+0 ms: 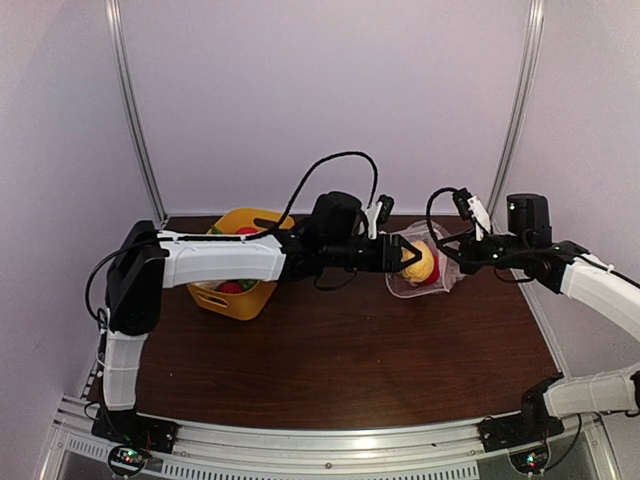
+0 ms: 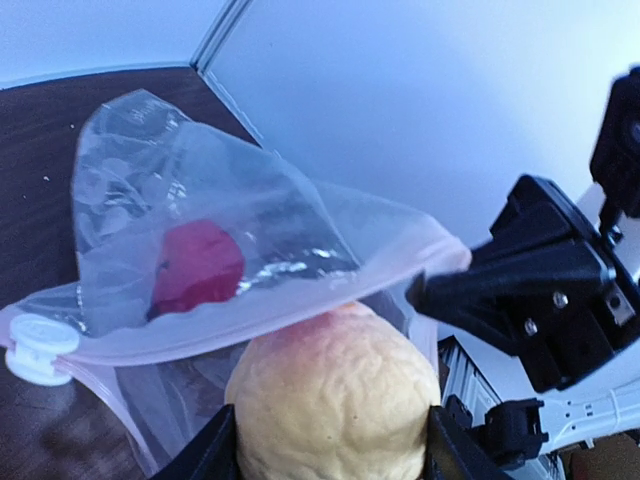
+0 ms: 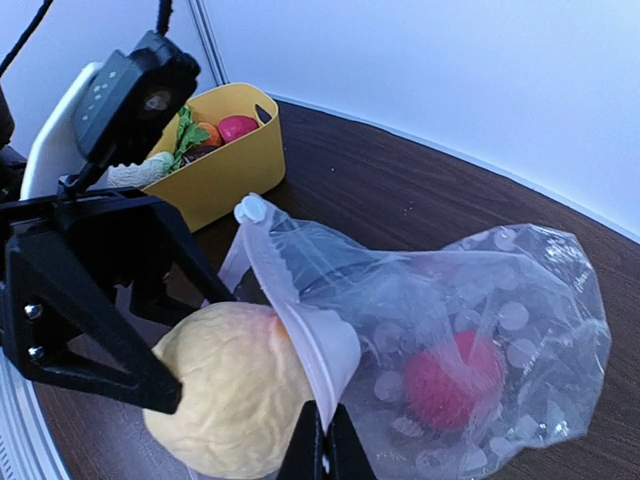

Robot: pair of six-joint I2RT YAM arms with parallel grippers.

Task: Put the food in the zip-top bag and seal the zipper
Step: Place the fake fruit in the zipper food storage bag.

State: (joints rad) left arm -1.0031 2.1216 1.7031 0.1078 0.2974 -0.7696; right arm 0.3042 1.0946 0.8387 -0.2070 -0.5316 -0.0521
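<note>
The bag (image 3: 500, 290) is thin clear plastic, glossy and crinkled, printed with pale dots. Its zipper (image 2: 150, 340) is a smooth, milky pink strip with a white plastic slider (image 2: 35, 348). The yellow fruit (image 2: 335, 400) has a matt, wrinkled, rough skin; the red fruit (image 2: 198, 265) looks matt and smoother. The left hand (image 1: 408, 256) and right hand (image 2: 420, 290) are matt black plastic, the right with small metal screws (image 2: 555, 300). The tub (image 3: 225, 165) is smooth yellow plastic. The counter (image 1: 350, 360) is dark, wood-look, smooth with a low sheen. The near rail (image 1: 330, 440) is ribbed bare metal.
</note>
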